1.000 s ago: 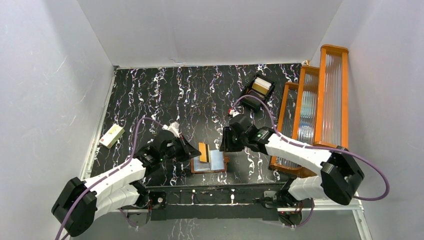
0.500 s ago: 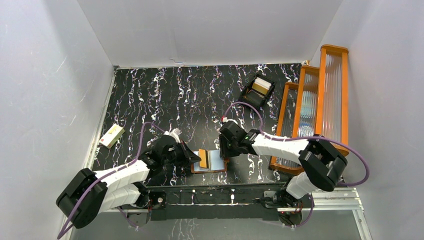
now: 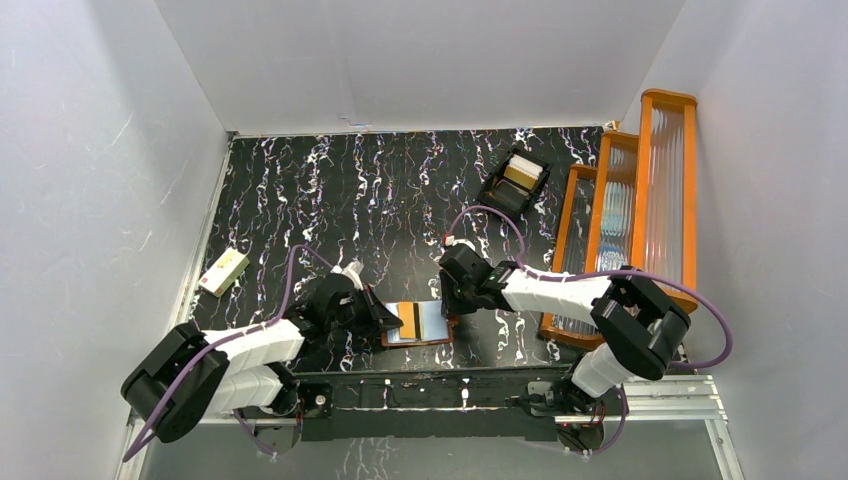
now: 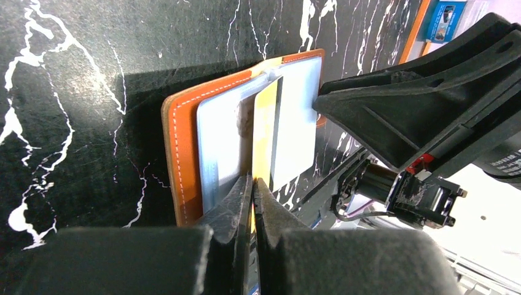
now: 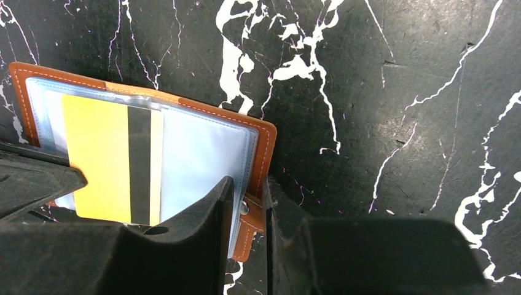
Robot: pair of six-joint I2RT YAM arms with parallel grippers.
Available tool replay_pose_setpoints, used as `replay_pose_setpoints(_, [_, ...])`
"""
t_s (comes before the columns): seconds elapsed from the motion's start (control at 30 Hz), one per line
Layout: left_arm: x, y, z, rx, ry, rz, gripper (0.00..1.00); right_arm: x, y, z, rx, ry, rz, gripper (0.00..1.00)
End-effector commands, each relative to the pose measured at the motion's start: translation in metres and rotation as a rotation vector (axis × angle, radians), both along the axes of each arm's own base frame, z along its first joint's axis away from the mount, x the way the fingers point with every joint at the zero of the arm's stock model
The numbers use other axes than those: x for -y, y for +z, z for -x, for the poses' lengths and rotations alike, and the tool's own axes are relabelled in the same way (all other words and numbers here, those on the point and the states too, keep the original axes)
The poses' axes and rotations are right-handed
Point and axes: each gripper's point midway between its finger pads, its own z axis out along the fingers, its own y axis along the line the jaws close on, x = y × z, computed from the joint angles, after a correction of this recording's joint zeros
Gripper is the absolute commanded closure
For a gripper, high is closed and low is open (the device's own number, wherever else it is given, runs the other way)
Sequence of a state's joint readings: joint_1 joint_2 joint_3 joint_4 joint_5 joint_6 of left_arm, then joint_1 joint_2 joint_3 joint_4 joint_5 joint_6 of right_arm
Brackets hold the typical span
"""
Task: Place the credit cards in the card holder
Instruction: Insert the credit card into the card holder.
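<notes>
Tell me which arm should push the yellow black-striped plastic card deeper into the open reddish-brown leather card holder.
Left. The left gripper is shut on the yellow black-striped plastic card, which lies over the clear pockets. The right gripper pinches the edge of the reddish-brown leather card holder, steadying it.

The table [image 3: 400, 190] was black, streaked with white marble-like veins. The card holder [image 5: 267, 147] was orange-brown with pale stitching along its edge and glossy, pale bluish pockets, and the credit card [image 5: 104, 160] on it was yellow with one black stripe. The left gripper [image 4: 252, 182] and the right gripper [image 5: 249, 187] were black, on white arms [image 3: 560, 290] trailing purple cables [image 3: 480, 209].
</notes>
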State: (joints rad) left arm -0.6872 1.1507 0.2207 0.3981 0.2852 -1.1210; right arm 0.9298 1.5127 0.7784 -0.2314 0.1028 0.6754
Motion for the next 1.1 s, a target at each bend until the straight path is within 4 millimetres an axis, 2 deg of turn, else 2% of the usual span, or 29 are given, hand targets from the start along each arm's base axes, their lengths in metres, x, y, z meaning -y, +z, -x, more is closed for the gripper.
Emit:
replay_pose_setpoints(0.0, [0.001, -0.004, 0.003, 0.029, -0.049, -0.021, 1.00, 0.007, -0.013, 0.005, -0.007, 0.003, 0.034, 0.70])
replay_pose_setpoints(0.33, [0.002, -0.013, 0.002, 0.020, -0.056, -0.053, 1.00, 0.007, -0.012, 0.004, -0.004, -0.001, 0.033, 0.71])
replay_pose_setpoints(0.73, [-0.019, -0.018, -0.013, 0.075, 0.074, -0.127, 1.00, 0.007, -0.016, 0.006, -0.014, 0.003, 0.033, 0.71])
replay_pose_setpoints(1.07, [-0.006, -0.022, -0.005, 0.063, 0.032, -0.104, 1.00, 0.006, -0.014, 0.006, -0.011, -0.005, 0.021, 0.71])
